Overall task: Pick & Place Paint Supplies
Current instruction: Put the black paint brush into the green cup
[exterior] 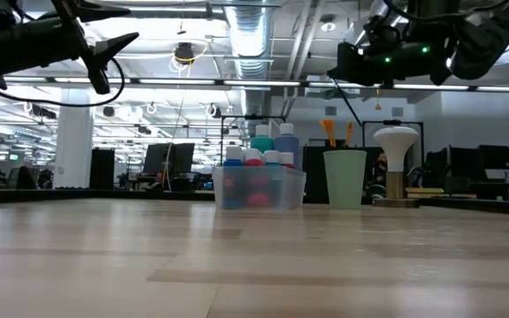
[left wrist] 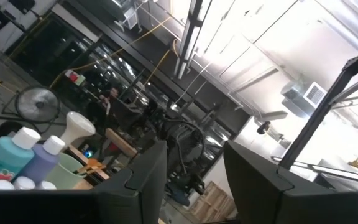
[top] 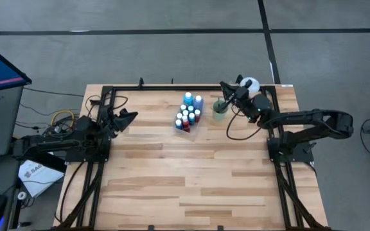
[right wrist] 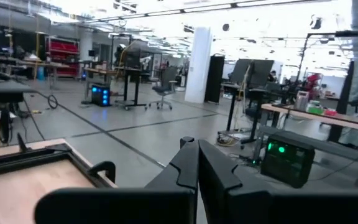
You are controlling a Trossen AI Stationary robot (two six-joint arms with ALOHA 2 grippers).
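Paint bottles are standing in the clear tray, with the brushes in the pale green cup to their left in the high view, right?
Not quite. The high view shows the pale green cup with the brushes to the right of the paint bottles in the clear tray, not their left.

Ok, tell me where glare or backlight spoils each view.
Low view: bright ceiling lights behind leave the left gripper a dark silhouette. Left wrist view: ceiling glare washes out the area beyond the fingers. Right wrist view: ceiling overexposed. High view: even light on bottles and cup.
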